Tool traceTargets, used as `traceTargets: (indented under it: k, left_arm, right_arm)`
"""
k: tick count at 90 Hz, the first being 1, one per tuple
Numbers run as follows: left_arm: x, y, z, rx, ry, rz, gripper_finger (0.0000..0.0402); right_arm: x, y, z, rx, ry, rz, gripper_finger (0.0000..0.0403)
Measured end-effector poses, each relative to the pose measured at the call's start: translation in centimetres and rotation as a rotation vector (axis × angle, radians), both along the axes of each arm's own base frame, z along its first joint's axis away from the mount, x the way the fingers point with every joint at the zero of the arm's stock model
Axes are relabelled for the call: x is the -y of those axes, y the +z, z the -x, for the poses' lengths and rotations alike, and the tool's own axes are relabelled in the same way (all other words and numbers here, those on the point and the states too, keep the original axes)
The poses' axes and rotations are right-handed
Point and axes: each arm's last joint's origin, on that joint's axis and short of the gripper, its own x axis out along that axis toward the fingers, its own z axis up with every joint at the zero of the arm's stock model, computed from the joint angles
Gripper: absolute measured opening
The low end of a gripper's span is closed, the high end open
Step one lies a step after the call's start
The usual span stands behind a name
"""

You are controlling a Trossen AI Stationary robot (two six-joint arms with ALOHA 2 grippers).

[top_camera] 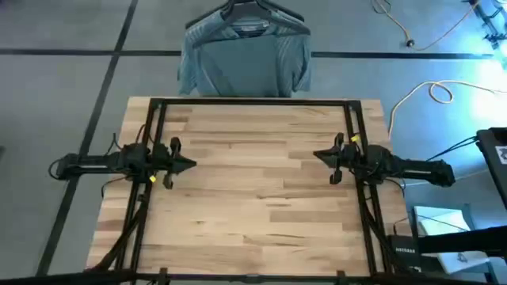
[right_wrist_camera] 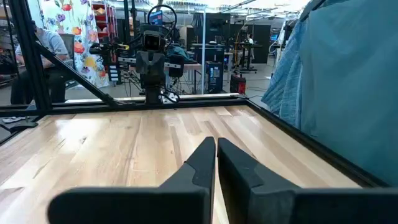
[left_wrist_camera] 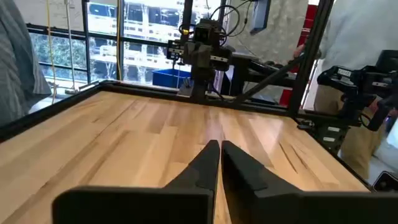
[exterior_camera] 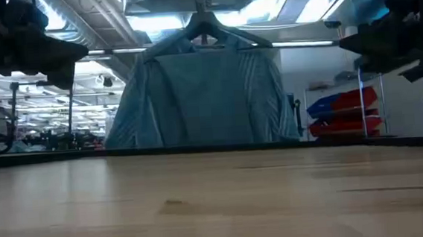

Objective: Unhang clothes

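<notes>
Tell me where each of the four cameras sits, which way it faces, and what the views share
High view: overhead, straight down on the table; both arms, left gripper, right gripper.
Low view: at tabletop height, facing the hanging shirt; dark arm parts in the upper corners.
Left wrist view: looks across the table past its own shut fingers.
Right wrist view: likewise, over its own shut fingers.
Shared: the shirt shows in all four.

A shirt [top_camera: 244,59] hung on a hanger [top_camera: 261,12] beyond the far edge of the table [top_camera: 245,198], about midway along it, its hem reaching below the tabletop's level. Over the table's left side sat the left gripper [top_camera: 188,165], fingers pressed together, and over the right side the right gripper [top_camera: 319,155], likewise closed. The two faced each other, well apart, both short of the shirt.
</notes>
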Motion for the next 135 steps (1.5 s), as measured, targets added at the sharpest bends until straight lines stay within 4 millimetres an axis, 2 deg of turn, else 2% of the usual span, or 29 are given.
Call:
traceTargets:
  k: [135]
  left_arm:
    - [0.00, 0.00, 0.00, 0.000, 0.000, 0.000, 0.0000]
  right_arm:
    - [0.00, 0.11, 0.00, 0.012, -0.001, 0.000, 0.0001]
